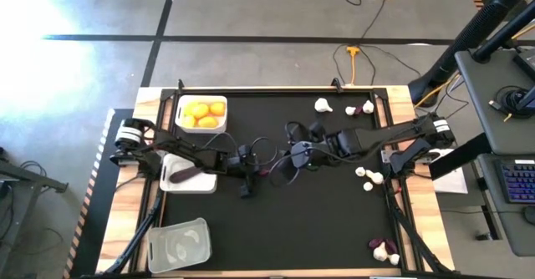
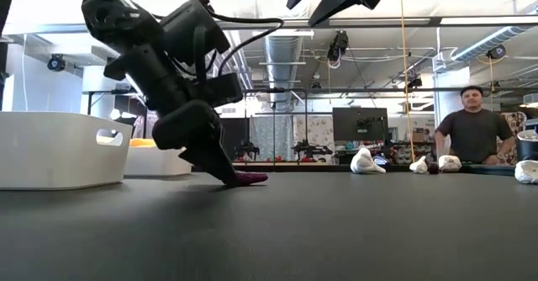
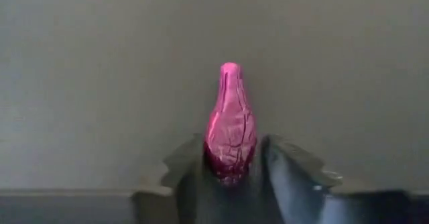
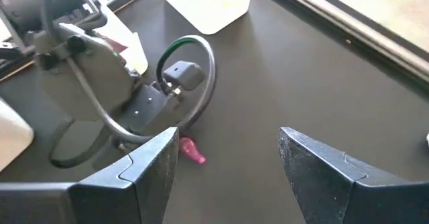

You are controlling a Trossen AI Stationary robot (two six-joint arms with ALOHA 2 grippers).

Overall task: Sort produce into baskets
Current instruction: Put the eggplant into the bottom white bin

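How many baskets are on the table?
3, all along the table's left side: a white basket holding yellow fruits, a second white basket in the middle, and a clear basket. None looks hidden.

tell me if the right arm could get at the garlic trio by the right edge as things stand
Probably yes. The right gripper hangs open and empty over mid-table, and the three garlic bulbs lie on bare mat beside that arm with nothing on or around them. The left gripper is busy at the purple piece, well clear.
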